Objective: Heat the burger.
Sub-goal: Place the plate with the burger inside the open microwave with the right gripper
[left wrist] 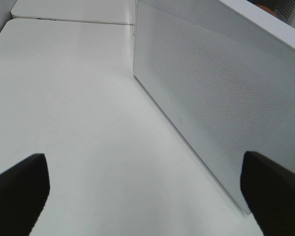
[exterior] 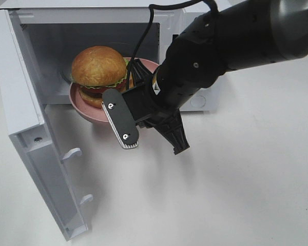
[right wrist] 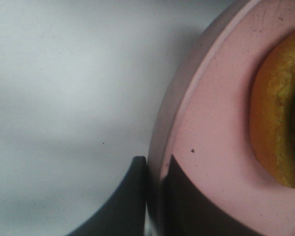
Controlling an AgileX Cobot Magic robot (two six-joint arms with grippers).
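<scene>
The burger (exterior: 98,69), a golden bun over lettuce, tomato and patty, sits on a pink plate (exterior: 84,110) at the mouth of the open microwave (exterior: 195,20), partly inside the cavity. My right gripper (exterior: 140,77) reaches in from the right and is shut on the plate's right rim. The right wrist view shows its fingers (right wrist: 130,196) clamped on either side of the plate's rim (right wrist: 187,98), with the burger's bun (right wrist: 278,113) close by. My left gripper (left wrist: 146,196) is open with nothing between its fingers, over the bare table beside the microwave's white perforated panel (left wrist: 211,88).
The microwave's door (exterior: 25,128) stands swung open at the left, reaching toward the table's front. The white table (exterior: 220,195) spreads in front of the microwave and to its right. The right arm's thick black body (exterior: 236,36) covers the microwave's right part.
</scene>
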